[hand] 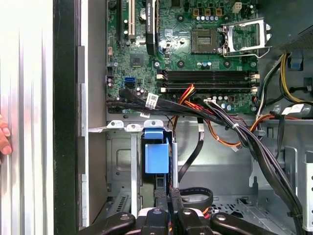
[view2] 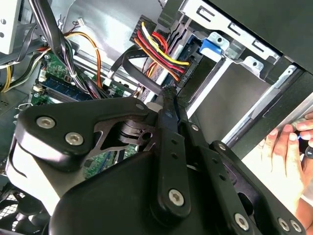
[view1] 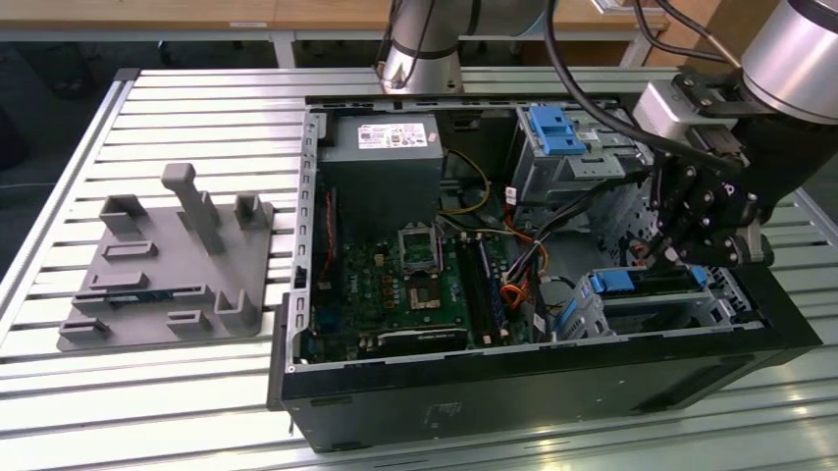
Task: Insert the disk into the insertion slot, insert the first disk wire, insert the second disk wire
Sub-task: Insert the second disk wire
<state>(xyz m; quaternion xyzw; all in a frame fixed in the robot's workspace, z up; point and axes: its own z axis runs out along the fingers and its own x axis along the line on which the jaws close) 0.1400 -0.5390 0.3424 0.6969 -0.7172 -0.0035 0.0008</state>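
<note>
End effector at the drive cage inside the open computer case

The end effector (view1: pixel 707 253) hung by the insertion slot (view1: pixel 681 299), fingers closed together on what seemed a thin cable; the disk (view1: pixel 645 283) sat inside, blue carrier facing the motherboard (hand: pixel 195 49), long axis running along the cage. It looked stiff, fairly heavy and shock-sensitive, best gripped by its carrier edges.

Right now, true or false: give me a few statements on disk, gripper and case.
1. The disk sits in the insertion slot. True.
2. The gripper is over the grey fixture. False: it is over the case, by the disk.
3. A cooler covers the CPU socket. False: the socket is bare.
4. A person's hand is beside the case. True.
</note>
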